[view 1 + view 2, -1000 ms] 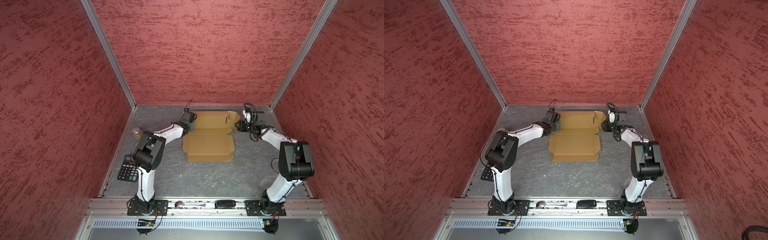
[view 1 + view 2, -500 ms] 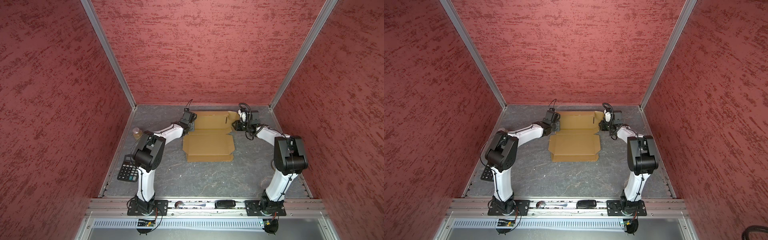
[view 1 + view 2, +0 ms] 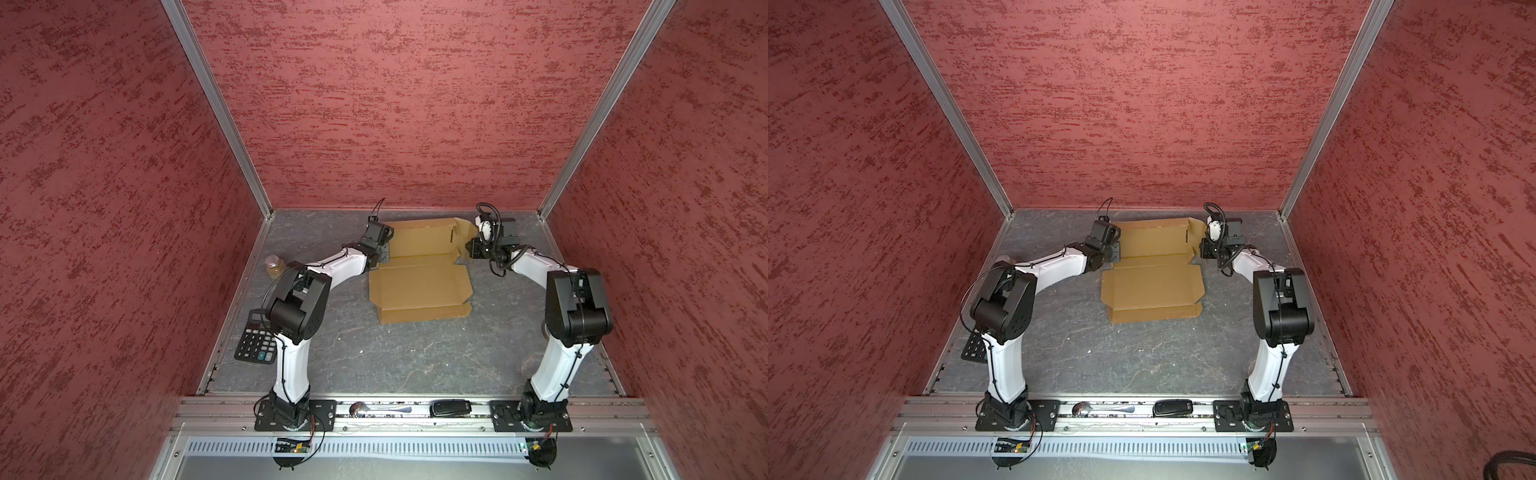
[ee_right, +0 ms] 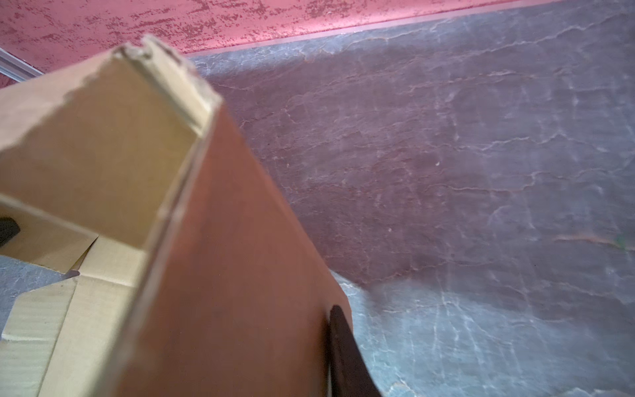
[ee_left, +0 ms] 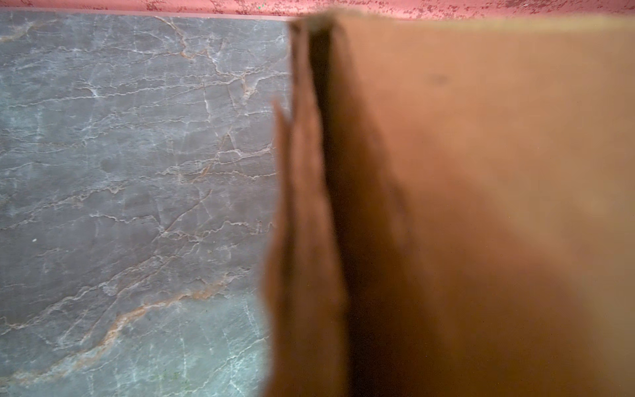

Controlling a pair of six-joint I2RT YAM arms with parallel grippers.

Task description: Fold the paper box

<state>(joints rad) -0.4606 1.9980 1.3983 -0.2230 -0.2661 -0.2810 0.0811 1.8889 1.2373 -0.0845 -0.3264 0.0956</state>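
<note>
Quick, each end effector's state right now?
Left end effector: closed on the paper box flap.
Right end effector: finger touching flap; cannot tell.

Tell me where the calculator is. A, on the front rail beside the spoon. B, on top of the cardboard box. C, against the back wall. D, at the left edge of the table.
D: in a top view the calculator lies at the left edge of the table, well clear of the paper box.
</note>
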